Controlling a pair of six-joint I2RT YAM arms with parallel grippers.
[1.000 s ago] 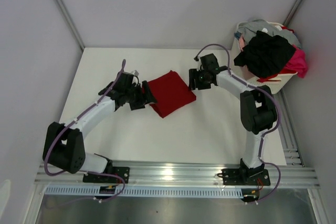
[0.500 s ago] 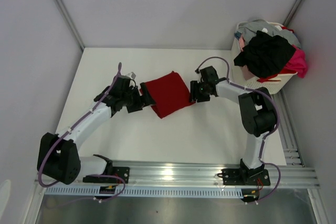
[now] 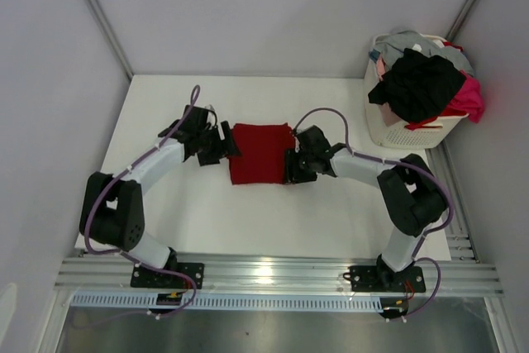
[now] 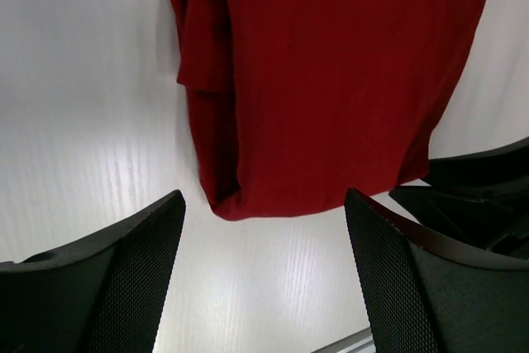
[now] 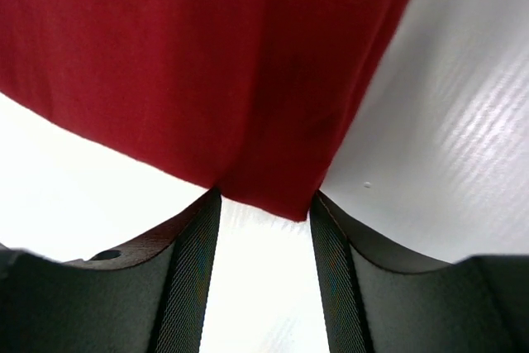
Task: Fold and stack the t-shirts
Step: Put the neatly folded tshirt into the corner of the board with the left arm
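With your left hand (image 4: 264, 200) wide and right hand (image 5: 264, 196) narrowly parted, neither gripping, smooth the folded dark red t-shirt (image 3: 258, 153) flat on the table (image 3: 331, 208).

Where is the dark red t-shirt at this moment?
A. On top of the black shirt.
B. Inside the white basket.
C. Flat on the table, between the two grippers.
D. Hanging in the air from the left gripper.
C: the top view shows the dark red t-shirt flat on the table, with the left gripper and the right gripper at opposite sides.
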